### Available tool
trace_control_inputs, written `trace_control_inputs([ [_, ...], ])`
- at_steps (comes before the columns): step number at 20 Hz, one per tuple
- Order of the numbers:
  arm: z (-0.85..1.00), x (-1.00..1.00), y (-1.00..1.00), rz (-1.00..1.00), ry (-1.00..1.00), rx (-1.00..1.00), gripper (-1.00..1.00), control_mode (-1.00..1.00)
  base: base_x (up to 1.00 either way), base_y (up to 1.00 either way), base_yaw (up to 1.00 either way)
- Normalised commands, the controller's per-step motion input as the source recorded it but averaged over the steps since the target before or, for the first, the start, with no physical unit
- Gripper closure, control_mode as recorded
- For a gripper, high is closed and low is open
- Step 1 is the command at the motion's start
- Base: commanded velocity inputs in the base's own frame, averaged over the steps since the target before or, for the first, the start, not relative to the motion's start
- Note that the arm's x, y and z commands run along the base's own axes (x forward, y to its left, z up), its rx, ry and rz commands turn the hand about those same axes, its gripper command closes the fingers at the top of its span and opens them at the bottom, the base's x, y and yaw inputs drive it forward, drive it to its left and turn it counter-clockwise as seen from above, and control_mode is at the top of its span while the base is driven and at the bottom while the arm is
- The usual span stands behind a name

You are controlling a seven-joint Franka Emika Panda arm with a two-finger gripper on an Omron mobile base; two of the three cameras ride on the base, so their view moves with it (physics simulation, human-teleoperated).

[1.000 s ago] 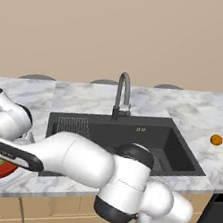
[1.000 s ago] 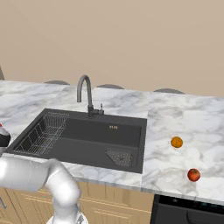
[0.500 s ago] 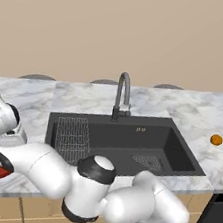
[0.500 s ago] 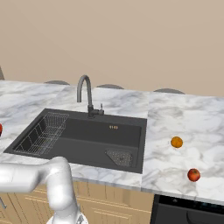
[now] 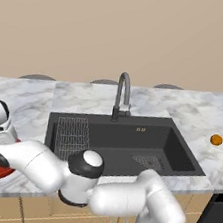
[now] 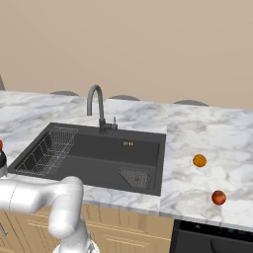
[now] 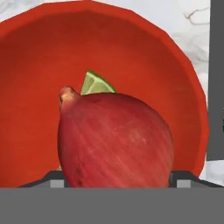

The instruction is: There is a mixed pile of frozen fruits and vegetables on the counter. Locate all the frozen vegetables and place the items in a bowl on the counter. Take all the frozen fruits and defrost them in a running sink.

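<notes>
We see our finger tips on either side of the pinkish-red round piece [image 7: 116,142]. Our gripper [image 7: 116,181] pinches it over the red bowl [image 7: 26,87]; it half covers the green wedge [image 7: 96,84].

Over the last second the arm [image 5: 120,201] has swung further left and lower in the left base view, its elbow now near the counter [image 5: 28,106] front. In the right base view, the elbow has risen beside the sink [image 6: 99,153]
</notes>
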Motion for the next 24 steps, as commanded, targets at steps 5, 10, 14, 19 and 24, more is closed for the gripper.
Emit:
trace_control_inputs([
  [5,0.04,-0.03,-0.04,-0.01,0.05,-0.01,-1.00,-1.00,0.00,0.00,0.00],
  [10,0.08,-0.06,-0.13,-0.03,0.09,-0.03,-1.00,-1.00,0.00,0.00,0.00],
  [14,0.17,-0.20,-0.26,-0.04,0.04,0.00,-1.00,-1.00,0.00,0.00,0.00],
  [19,0.35,-0.20,-0.53,-0.12,0.05,-0.01,-1.00,-1.00,0.00,0.00,0.00],
  [24,0.31,-0.35,-0.70,-0.09,-0.01,0.00,-1.00,-1.00,0.00,0.00,0.00],
])
